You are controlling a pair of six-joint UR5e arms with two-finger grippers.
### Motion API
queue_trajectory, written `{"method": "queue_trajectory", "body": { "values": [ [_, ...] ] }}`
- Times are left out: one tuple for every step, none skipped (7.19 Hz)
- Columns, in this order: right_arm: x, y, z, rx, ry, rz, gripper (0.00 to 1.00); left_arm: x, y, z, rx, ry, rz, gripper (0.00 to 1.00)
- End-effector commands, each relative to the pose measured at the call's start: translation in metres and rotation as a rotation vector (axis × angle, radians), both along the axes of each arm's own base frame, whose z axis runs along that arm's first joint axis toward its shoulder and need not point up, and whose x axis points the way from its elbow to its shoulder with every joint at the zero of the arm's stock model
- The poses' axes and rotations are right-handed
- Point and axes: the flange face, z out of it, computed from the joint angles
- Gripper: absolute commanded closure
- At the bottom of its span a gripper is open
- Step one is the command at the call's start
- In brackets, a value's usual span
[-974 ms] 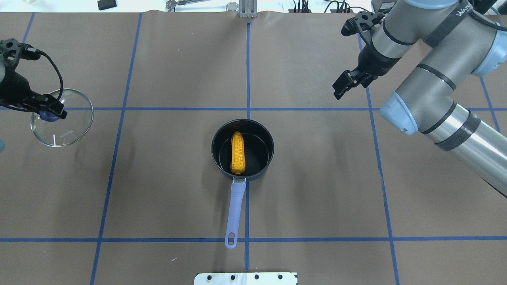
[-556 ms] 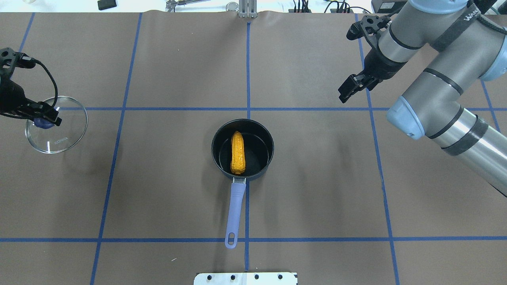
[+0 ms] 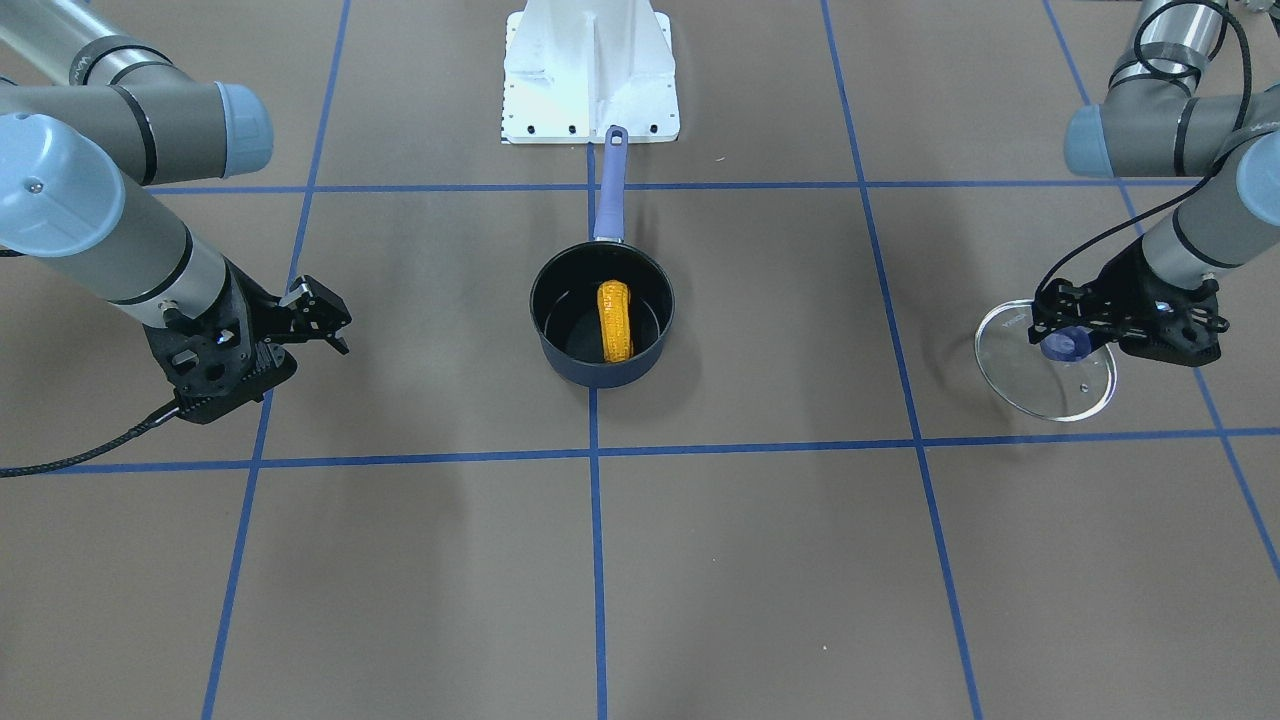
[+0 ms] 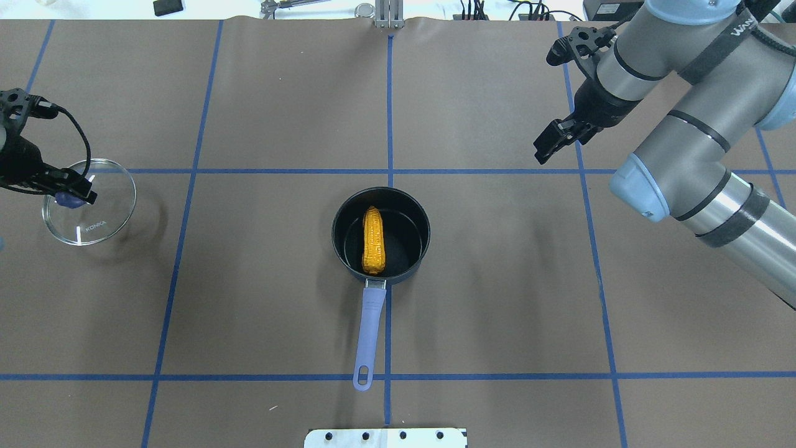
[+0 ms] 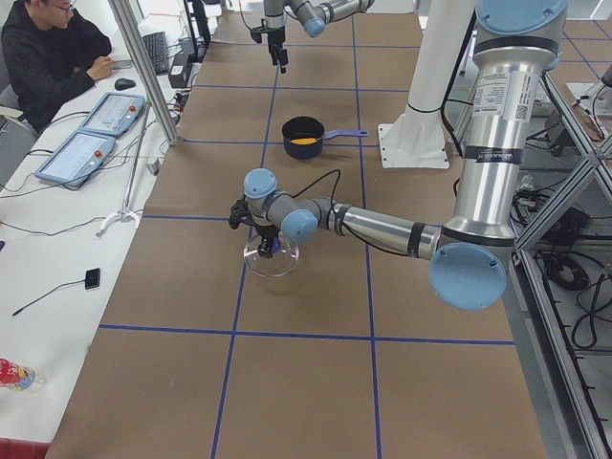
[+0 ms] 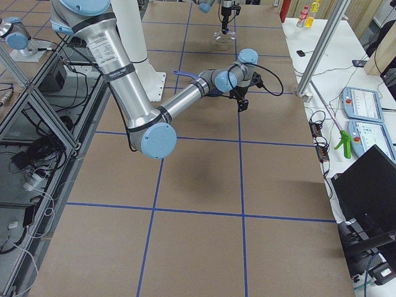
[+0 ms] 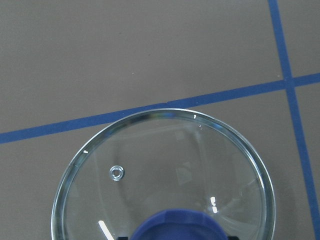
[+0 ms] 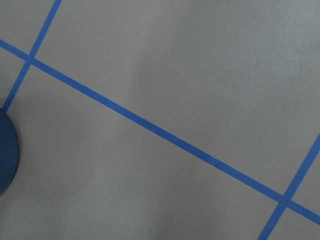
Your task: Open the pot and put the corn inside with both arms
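Observation:
The dark navy pot [image 4: 410, 238] stands uncovered at the table's middle, its purple handle [image 4: 368, 330] pointing toward the robot. The orange-yellow corn [image 4: 373, 241] lies inside it, also in the front-facing view [image 3: 614, 320]. My left gripper [image 4: 73, 194] is shut on the blue knob of the round glass lid [image 4: 102, 208] and holds it tilted, low over the table at the far left [image 3: 1060, 385]. I cannot tell whether the lid touches the table. My right gripper [image 4: 547, 144] is open and empty, raised at the far right, well away from the pot [image 3: 565, 312].
The white robot base plate [image 4: 385, 437] sits at the near edge behind the pot handle. Blue tape lines grid the brown table. Cables and small devices [image 4: 168, 7] lie along the far edge. An operator [image 5: 48, 57] sits beside the table with control tablets.
My left gripper has carried the lid slightly toward me and a little lower. My right gripper has drawn back slightly to the right. Pot and corn have not moved.

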Motion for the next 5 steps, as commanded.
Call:
{"method": "queue_trajectory", "body": {
  "values": [
    [0.0002,0.0001,0.0006,0.000,0.002,0.001,0.00,0.0038,0.0000,0.0074,-0.009,-0.004,0.005,0.37],
    [-0.0007,0.0005,0.0004,0.001,0.001,-0.001,0.00,0.0051,0.0015,0.0085,-0.024,0.012,0.019,0.36],
    [-0.0009,0.0003,0.0011,0.000,0.002,-0.001,0.00,0.0071,0.0015,0.0048,-0.032,0.031,0.030,0.35],
    [-0.0008,0.0001,0.0014,0.000,0.005,0.001,0.00,0.0078,0.0018,0.0025,-0.035,0.040,0.035,0.35],
    [-0.0015,0.0002,0.0017,0.002,0.008,0.002,0.00,0.0081,0.0011,0.0025,-0.033,0.039,0.035,0.31]
  ]
}}
